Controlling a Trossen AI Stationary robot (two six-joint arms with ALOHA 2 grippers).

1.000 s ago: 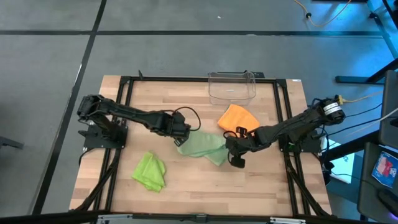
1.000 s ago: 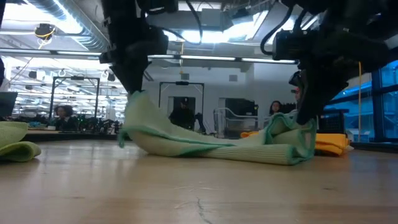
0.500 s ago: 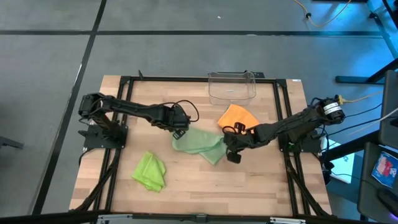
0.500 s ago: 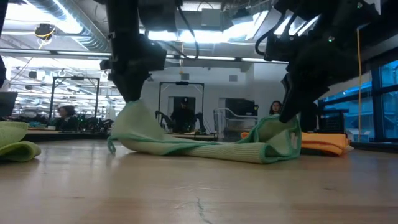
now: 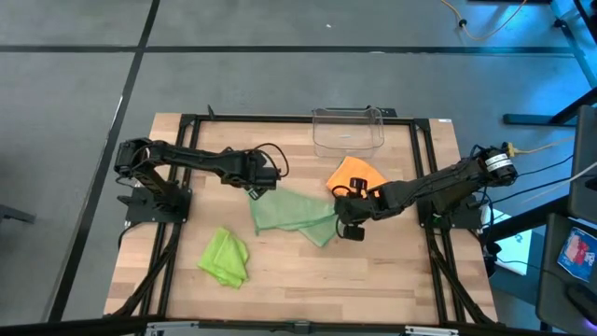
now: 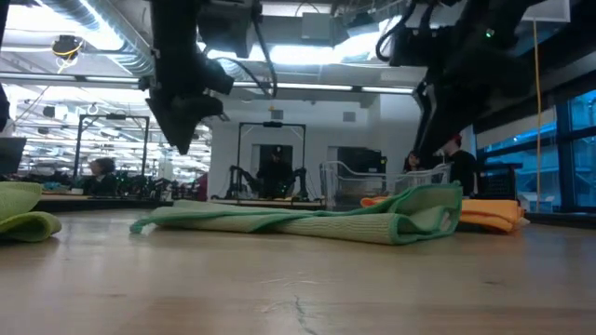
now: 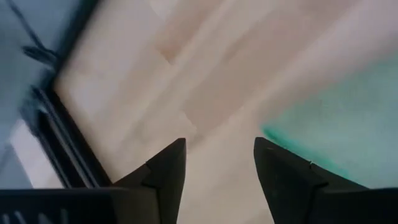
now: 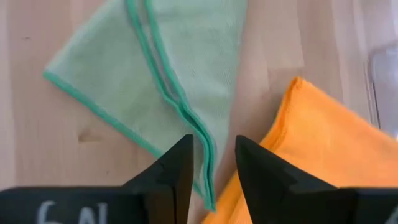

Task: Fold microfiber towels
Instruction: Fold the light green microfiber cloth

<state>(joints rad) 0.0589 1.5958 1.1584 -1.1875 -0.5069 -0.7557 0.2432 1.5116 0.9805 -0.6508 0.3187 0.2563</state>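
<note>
Wooden tabletop (image 5: 280,271) had the sage towel (image 5: 294,215) lying mid-table, folded. Left claw (image 5: 254,183) and right claw (image 5: 350,231) both hung apart, empty. Probably best to smooth the crease next.

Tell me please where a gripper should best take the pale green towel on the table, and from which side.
Probably at the single-layer corner of the pale green towel beside the open left gripper, coming from above. The towel lies flat there, while the end near the right gripper is doubled over and bulkier.
</note>
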